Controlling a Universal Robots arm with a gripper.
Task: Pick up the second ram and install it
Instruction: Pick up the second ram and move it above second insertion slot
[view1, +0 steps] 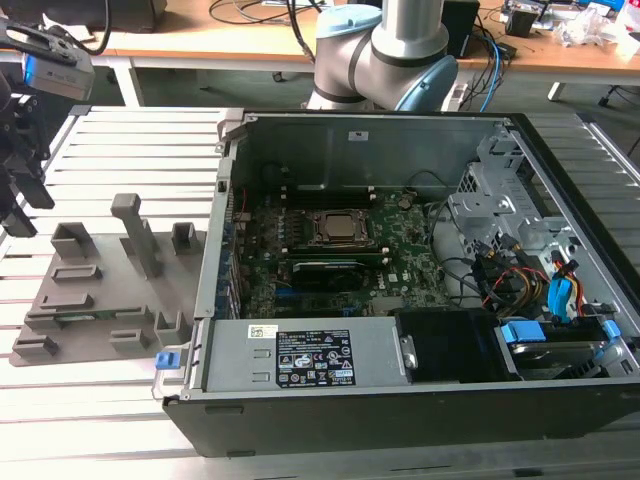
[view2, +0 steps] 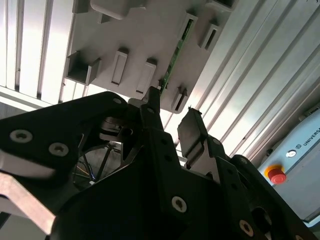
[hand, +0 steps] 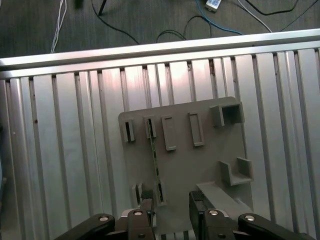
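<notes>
Nearest the lens in both wrist views, the hand (hand: 171, 207) (view2: 172, 117) is spread, its two black fingers (hand: 146, 212) set apart with nothing pinched between them. Beneath it lies the grey fixture plate (hand: 200, 165) (view2: 150, 30), a flat slab with upright posts and rectangular slots, resting on the ribbed aluminium bench (hand: 75, 150). The second ram (hand: 154, 160) (view2: 176, 52), a long thin green stick, stands on edge in the plate's slots; in the first wrist view its near end falls between the two fingers, close beside one of them, and whether finger and stick touch cannot be told. In the exterior view the hand (view1: 28, 205) hangs over the far corner of the fixture plate (view1: 100, 300), at the exterior view's left. To the exterior view's right, right beside the plate, an open computer case (view1: 400, 420) lies on the bench (view1: 130, 150), exposing the green motherboard (view1: 400, 250) with the CPU socket (view1: 340, 228) near its middle. Behind the case rises the grey and blue base of the arm (view1: 385, 50).
</notes>
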